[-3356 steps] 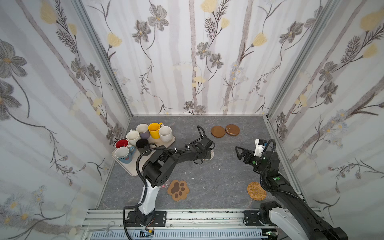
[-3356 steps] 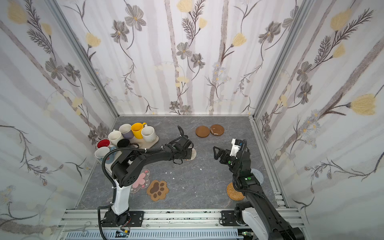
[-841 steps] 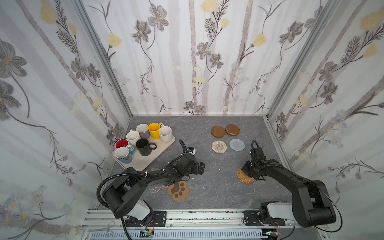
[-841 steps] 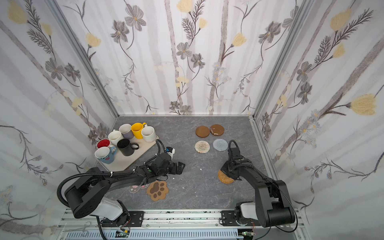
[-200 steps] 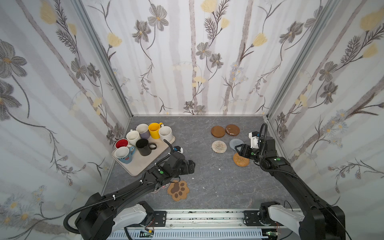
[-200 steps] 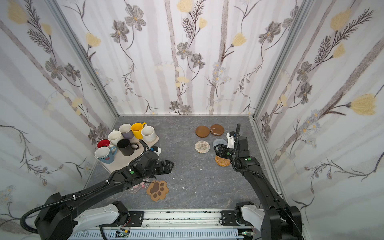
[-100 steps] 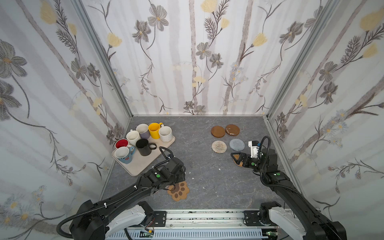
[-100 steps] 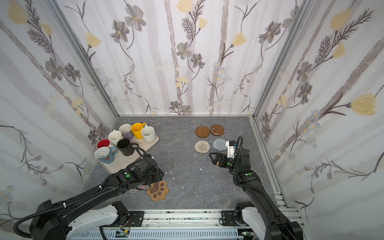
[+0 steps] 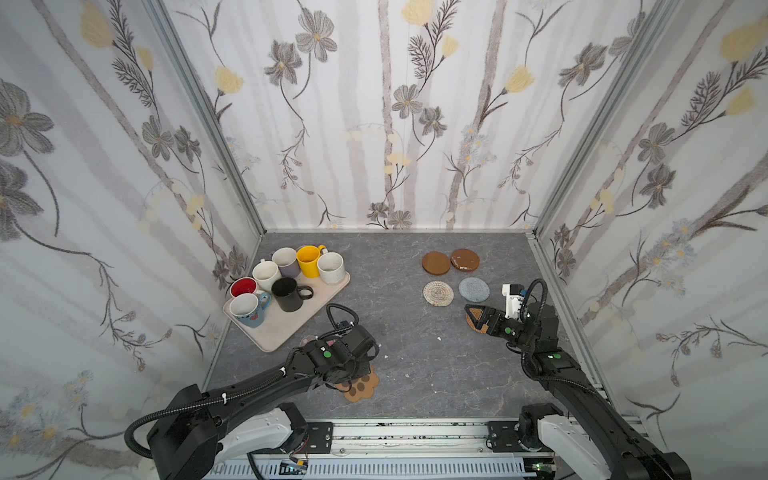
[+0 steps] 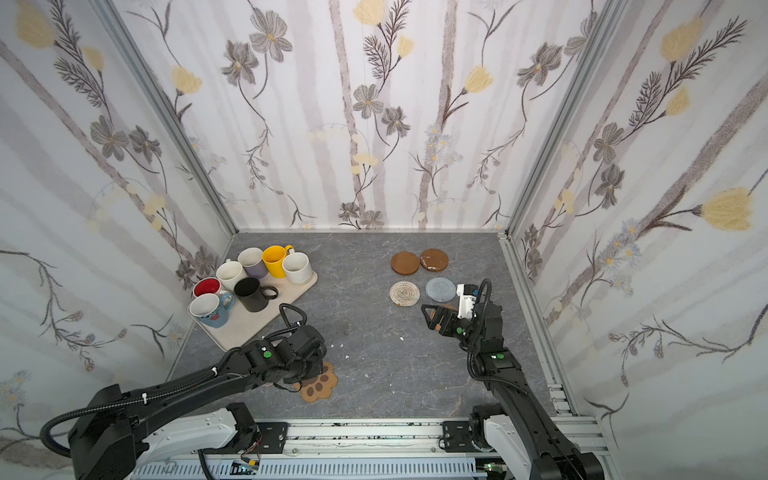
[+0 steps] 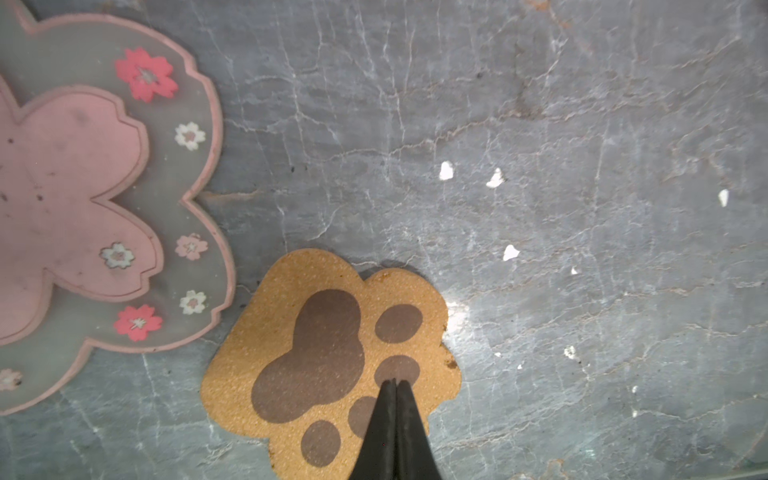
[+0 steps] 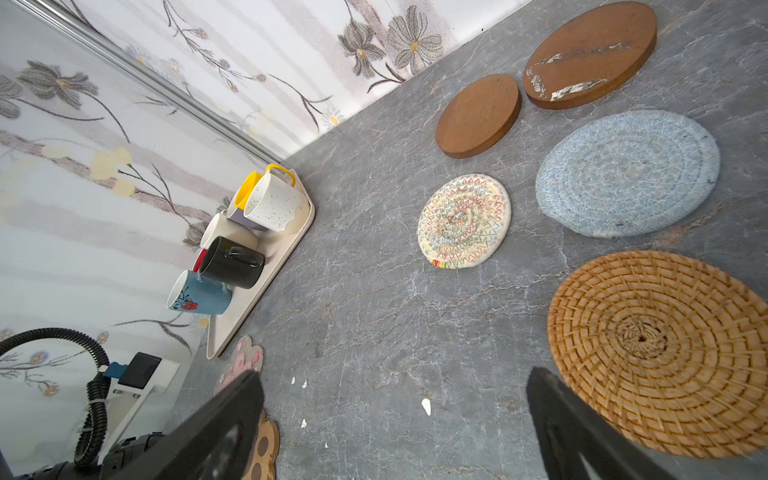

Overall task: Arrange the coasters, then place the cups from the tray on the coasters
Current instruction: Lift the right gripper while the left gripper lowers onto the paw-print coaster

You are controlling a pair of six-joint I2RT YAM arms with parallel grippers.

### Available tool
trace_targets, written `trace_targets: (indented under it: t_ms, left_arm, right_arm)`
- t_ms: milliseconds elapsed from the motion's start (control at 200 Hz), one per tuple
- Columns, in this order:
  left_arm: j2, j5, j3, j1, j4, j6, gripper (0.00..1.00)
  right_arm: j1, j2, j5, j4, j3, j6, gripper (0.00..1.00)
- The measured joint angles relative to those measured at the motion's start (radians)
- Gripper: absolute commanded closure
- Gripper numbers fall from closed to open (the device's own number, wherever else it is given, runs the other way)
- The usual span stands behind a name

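The grey desk (image 9: 395,332) bears a tray (image 9: 286,328) at far left, five round coasters (image 9: 438,293) at right, and a paw coaster (image 11: 328,361) beside a flower coaster (image 11: 83,199) near the front.

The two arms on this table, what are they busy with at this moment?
They are laying out coasters; no cup has left the tray yet. The left gripper is shut, its tips at the paw coaster, with the flower coaster beside it. The right gripper is open next to the rattan coaster, which lies flat near four round coasters. All seven cups stand on the tray.
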Motion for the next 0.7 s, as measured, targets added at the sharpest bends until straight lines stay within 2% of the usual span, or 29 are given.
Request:
trace_targets:
  t_ms: [699]
  left_arm:
    - [0.030, -0.028, -0.036, -0.052, -0.062, -0.007, 1.00]
  right_arm:
    - [-0.016, 0.010, 0.011, 0.030, -0.011, 0.008, 0.00]
